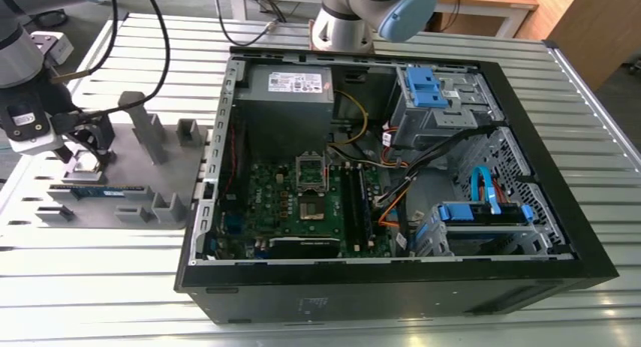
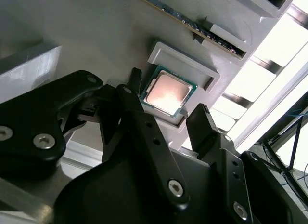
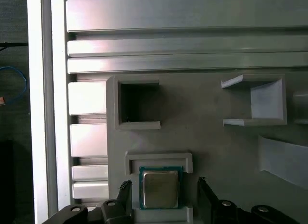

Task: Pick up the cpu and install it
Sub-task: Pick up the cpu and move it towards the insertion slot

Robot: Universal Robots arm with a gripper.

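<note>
Gripper (image 3: pixel 164 185) wide, straddling cpu (image 3: pixel 160 189) in its nest (image 3: pixel 159 157), far left of the exterior view.
Neither finger seems to touch yet; my worry is an off-centre close tilting the cpu against the nest lip, or pads catching that rim; little room beside it, open space above; case (image 1: pixel 401 287) well apart.
</note>
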